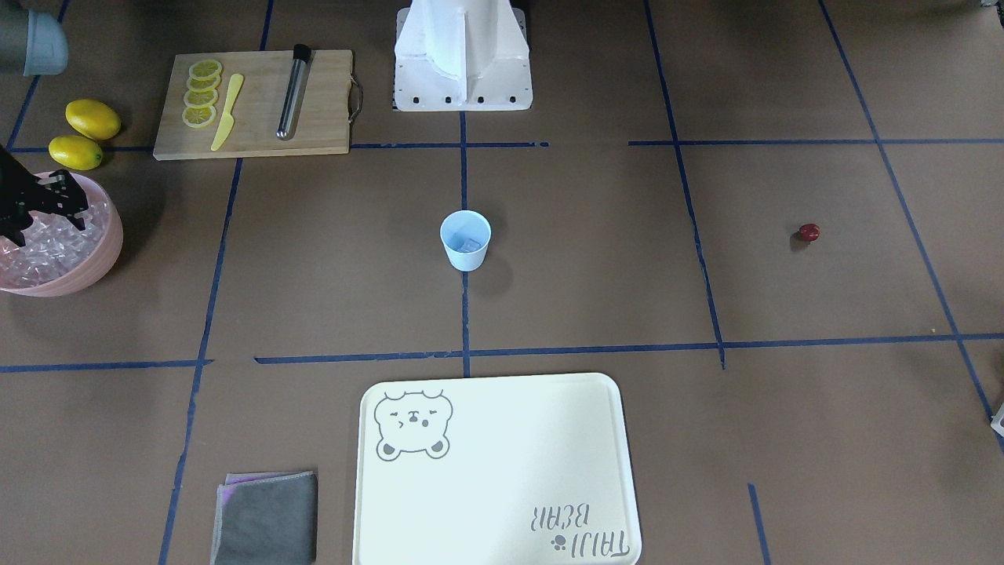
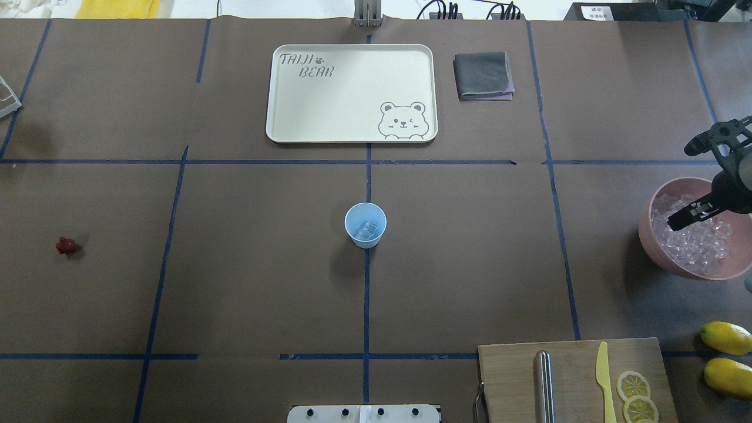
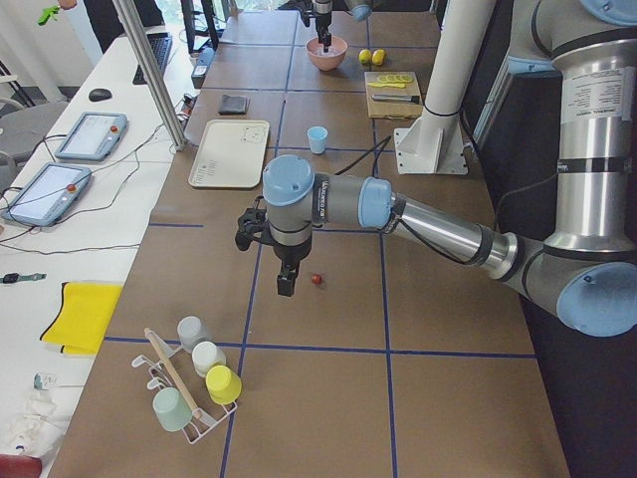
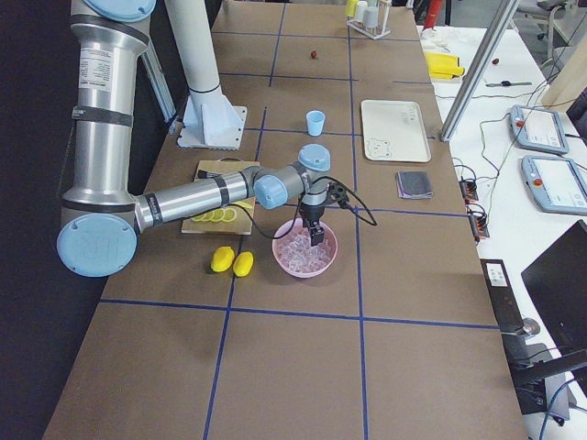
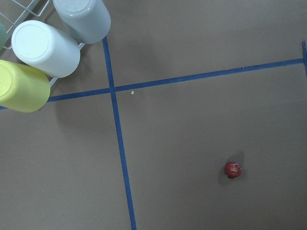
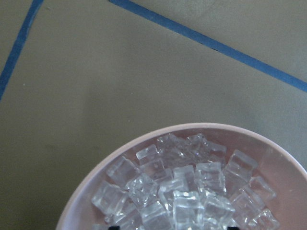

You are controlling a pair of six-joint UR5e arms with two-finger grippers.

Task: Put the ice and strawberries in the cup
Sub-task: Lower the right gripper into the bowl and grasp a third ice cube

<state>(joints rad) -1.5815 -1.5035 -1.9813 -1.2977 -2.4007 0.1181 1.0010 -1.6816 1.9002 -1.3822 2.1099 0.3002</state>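
- Cup [image 2: 365, 225] at tabletop centre, some ice [image 2: 368, 229] inside.
- Strawberry [image 2: 65, 245] near the left edge; left gripper [image 3: 285, 285] hangs just beside it, jaw state untellable.
- Right gripper [image 2: 684, 221] over ice-filled bowl [image 2: 646, 235] at right edge; jaws unclear.

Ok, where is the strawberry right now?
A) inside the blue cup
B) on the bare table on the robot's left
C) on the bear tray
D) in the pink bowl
B: the strawberry lies alone on the brown tabletop, well apart from the blue cup, which holds only ice.
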